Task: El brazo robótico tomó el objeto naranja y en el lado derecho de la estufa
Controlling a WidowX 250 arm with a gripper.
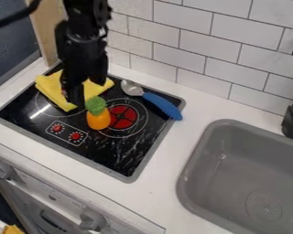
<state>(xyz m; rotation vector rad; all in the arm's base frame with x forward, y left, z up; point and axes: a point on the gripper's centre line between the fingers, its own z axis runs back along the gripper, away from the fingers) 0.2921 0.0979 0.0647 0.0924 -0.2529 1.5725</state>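
Orange toy (pixel 99 120): on the stove (pixel 119 161), near its middle, green top up, at the edge of the red burner (pixel 122 116).
End effector (pixel 74 97): over the yellow cloth (pixel 51 85), near the toy; released.
Pick: likely the step in hand, judged not yet made.
Stove's right side: next, grasp the toy, lift, carry there, avoiding the spoon (pixel 163 105).
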